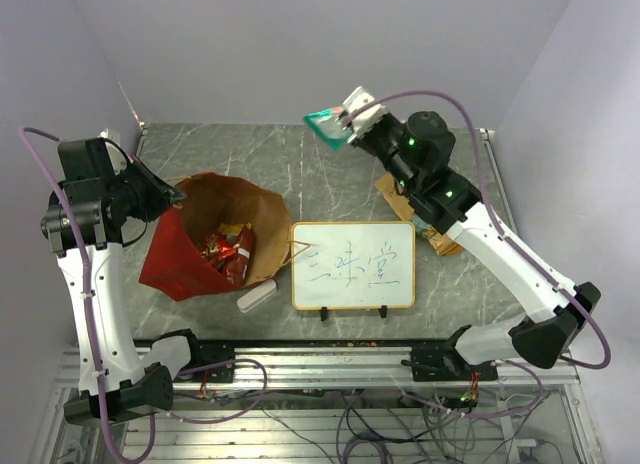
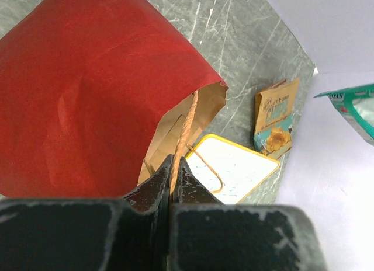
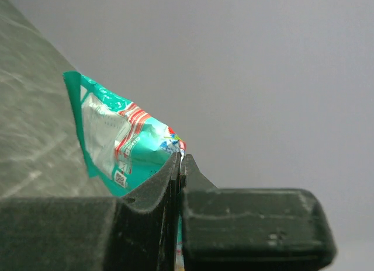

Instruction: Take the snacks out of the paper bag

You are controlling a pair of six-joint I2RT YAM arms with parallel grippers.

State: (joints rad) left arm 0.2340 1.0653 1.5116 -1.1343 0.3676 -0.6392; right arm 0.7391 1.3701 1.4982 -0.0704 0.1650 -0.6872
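grey marble counter (image 1: 330,174): left fingers (image 2: 173,169) pinch red paper bag's (image 2: 87,90) handle (image 2: 186,125) to prop it open; right fingers (image 3: 182,163) clamp teal foil packet (image 3: 117,142).

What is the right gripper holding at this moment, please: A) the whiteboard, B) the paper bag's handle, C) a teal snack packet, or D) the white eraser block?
C: the right gripper is shut on the teal packet, held up in the air, while the left gripper pinches the handle of the paper bag.
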